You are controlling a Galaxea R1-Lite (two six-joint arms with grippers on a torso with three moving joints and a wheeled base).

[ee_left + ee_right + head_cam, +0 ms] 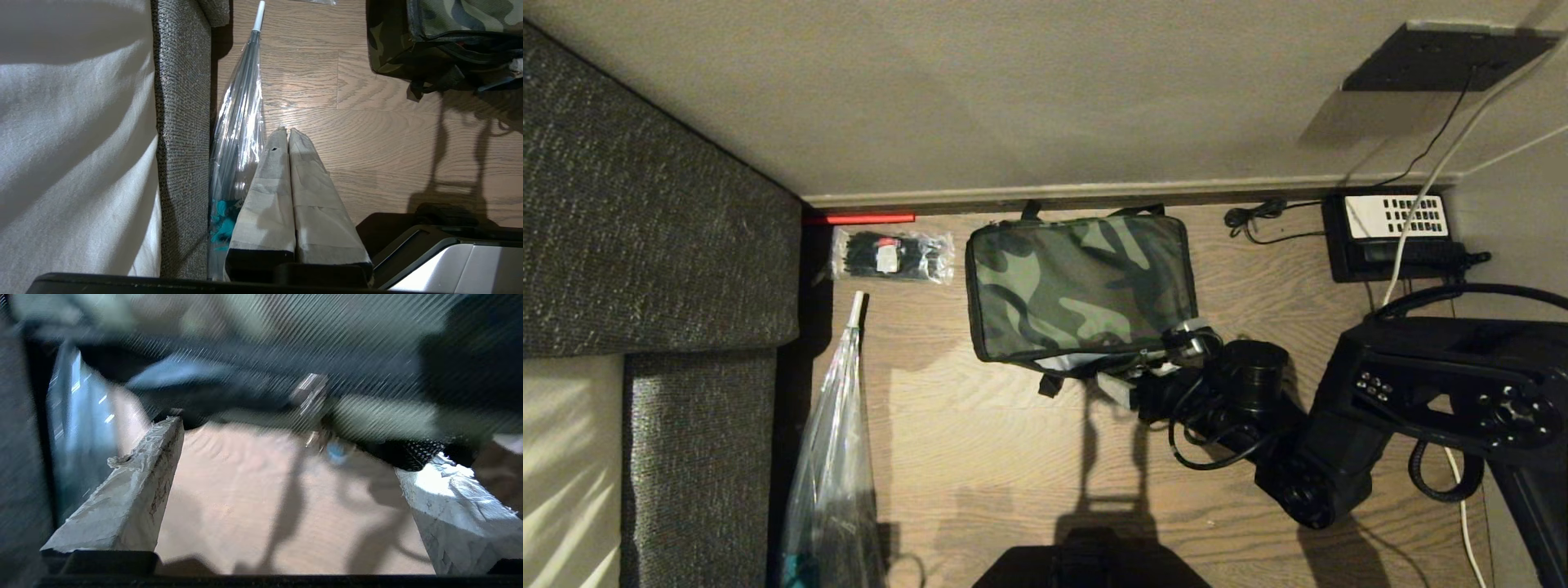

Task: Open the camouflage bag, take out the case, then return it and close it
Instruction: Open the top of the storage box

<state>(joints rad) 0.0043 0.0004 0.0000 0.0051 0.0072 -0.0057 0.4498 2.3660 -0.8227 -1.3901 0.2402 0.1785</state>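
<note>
On the wooden floor [980, 457], close to the far skirting board, the camouflage bag [1082, 282] lies flat with its lid down; a strip of light lining shows along its near edge. The right tool [1152, 371] reaches in from the right side and sits at the bag's near right corner, its taped fingers [122, 498] spread wide apart and holding nothing; in the right wrist view the bag's dark near edge and a small metal zip pull [310, 390] lie just ahead of the fingers, too blurred to tell whether anything touches. The case is not visible. The left tool [288, 134] hangs parked above the floor beside the sofa [645, 229], its taped fingers pressed together, empty. A clear plastic umbrella lies along the sofa's edge, and a packet of black cable ties [892, 255] lies near the skirting, left of the camouflage bag. A black telephone [1392, 237] rests by the far right corner.
</note>
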